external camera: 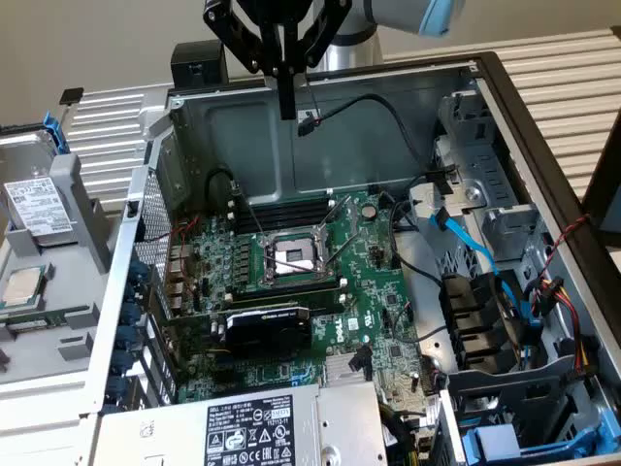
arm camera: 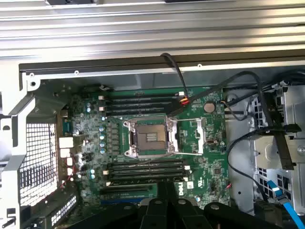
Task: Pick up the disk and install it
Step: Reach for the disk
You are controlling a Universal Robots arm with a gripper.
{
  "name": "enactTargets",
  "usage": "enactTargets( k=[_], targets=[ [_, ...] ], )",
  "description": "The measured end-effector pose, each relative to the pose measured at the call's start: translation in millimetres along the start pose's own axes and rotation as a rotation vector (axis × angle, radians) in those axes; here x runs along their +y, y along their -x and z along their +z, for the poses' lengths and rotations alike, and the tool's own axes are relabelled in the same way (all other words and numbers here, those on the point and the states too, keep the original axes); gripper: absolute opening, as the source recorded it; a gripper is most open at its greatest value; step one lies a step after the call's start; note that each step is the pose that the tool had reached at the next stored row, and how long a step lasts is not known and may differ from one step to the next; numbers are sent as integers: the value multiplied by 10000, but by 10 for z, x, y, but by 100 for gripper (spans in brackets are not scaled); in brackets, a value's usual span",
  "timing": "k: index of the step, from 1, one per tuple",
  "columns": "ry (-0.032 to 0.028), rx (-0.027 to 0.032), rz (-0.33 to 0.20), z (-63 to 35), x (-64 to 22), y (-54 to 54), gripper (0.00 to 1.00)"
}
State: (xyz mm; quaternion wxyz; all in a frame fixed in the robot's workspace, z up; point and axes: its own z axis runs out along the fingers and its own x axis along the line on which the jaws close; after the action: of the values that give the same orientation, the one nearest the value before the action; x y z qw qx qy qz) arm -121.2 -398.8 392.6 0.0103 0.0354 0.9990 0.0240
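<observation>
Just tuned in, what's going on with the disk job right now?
The gripper hangs above the open computer case, over the motherboard, its jaws shut with nothing in them. The disk lies outside the case, in the grey holder at the exterior view's left, label up.

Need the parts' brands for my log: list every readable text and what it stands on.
"DELL": white print on the motherboard.
Label on the power supply: too small to read.
Label on the disk: too small to read.
</observation>
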Motion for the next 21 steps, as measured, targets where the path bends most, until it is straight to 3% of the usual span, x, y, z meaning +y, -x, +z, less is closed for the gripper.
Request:
enactTargets(
  k=[14,21],
  targets=[
    [1,-2,1,0,0,-6,11],
    [8,-111,-6,-5,-17,-240,11]
  ],
)
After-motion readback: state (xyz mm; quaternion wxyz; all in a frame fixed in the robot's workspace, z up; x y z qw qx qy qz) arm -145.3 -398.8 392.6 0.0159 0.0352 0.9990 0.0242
